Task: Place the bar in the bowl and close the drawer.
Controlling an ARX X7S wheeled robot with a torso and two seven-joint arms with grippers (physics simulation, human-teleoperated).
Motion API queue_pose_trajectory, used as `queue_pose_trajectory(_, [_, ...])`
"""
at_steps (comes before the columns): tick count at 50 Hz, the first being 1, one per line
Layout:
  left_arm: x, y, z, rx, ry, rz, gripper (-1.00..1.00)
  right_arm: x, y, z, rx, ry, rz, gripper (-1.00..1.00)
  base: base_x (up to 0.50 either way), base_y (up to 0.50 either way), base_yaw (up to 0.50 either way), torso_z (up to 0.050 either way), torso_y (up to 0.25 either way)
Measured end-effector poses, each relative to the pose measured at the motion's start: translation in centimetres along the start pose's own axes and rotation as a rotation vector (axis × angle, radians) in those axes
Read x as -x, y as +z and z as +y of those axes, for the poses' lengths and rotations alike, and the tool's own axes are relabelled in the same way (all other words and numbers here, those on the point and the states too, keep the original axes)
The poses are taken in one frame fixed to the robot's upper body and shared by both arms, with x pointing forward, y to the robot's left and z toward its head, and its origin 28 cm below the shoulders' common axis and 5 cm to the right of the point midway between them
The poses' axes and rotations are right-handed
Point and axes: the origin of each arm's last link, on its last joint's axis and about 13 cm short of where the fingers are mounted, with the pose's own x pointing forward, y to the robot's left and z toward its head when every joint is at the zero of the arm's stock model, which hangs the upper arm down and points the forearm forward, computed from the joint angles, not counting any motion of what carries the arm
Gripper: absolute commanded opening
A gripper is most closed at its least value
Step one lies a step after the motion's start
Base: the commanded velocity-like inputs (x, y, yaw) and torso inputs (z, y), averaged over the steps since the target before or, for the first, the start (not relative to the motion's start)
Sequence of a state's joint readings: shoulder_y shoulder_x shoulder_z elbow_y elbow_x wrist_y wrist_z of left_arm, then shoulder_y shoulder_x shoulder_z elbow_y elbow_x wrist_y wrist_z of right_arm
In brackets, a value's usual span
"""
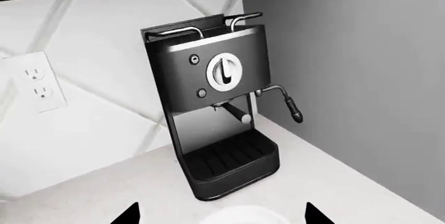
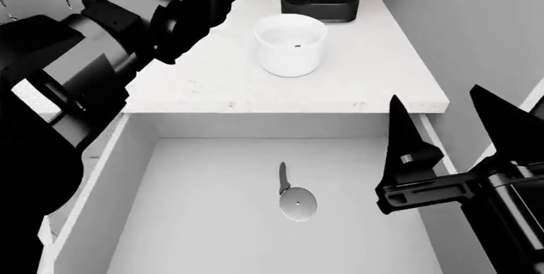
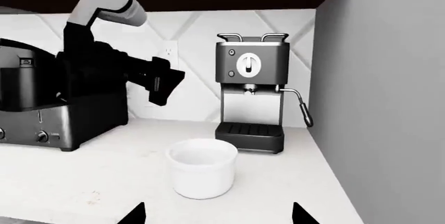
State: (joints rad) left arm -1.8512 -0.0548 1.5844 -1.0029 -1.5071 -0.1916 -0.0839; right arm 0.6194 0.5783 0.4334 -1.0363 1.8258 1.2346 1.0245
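I can't find the bar in any view. My left gripper (image 2: pixel 213 0) hangs beside the bowl (image 2: pixel 290 44), its spread jaws showing nothing between them; if the bar missed, I'd shut the drawer (image 2: pixel 136 153) on an unfinished task. My right gripper (image 2: pixel 450 127) is parted and empty. Only the head view shows the pizza cutter (image 2: pixel 293 197).

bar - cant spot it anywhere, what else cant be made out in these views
- Bar: not clearly visible in any view. The head view shows only a dark speck inside the bowl, too small to identify.
- Bowl interior: in the right wrist view the rim hides it.
- Drawer: its front and handle are cut off by the head view's bottom edge.
- Left gripper: the head view's top edge cuts off part of it.
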Motion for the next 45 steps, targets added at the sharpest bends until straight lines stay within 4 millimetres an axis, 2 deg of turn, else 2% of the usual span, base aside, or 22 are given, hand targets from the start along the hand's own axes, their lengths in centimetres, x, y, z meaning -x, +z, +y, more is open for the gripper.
queue_pose_trajectory(6, [1.0,0.0,0.8,0.009,0.002,-0.025,1.00,-0.2,0.1,0.2,0.003,0.008,-0.002,1.00,0.00,0.00,0.00,-0.003,0.250])
queue_pose_trajectory(12, [2.9,-0.1,1.4,0.018,0.007,-0.055,1.00,-0.6,0.3,0.2,0.008,0.010,-0.007,1.00,0.00,0.00,0.00,-0.003,0.250])
queue_pose_trajectory(18, [5.9,-0.5,1.5,0.033,0.005,-0.084,1.00,-1.0,0.5,0.3,0.018,0.010,-0.014,1.00,0.00,0.00,0.00,-0.001,0.194])
queue_pose_trajectory(28, [11.8,-2.1,1.5,0.070,0.019,-0.132,1.00,-1.5,1.0,0.1,0.034,-0.002,-0.025,1.00,0.00,0.00,0.00,0.000,0.000])
queue_pose_trajectory(33, [14.4,-3.1,1.3,0.080,0.031,-0.150,1.00,-1.7,1.3,0.1,0.041,-0.007,-0.031,1.00,0.00,0.00,0.00,-0.009,0.239])
queue_pose_trajectory(40, [17.4,-4.4,0.7,0.099,0.045,-0.171,1.00,-1.8,1.6,0.1,0.048,-0.011,-0.038,1.00,0.00,0.00,0.00,-0.010,0.250])
queue_pose_trajectory(45, [19.0,-5.1,0.4,0.114,0.057,-0.179,1.00,-1.9,1.6,0.1,0.052,-0.012,-0.040,1.00,0.00,0.00,0.00,-0.004,0.050])
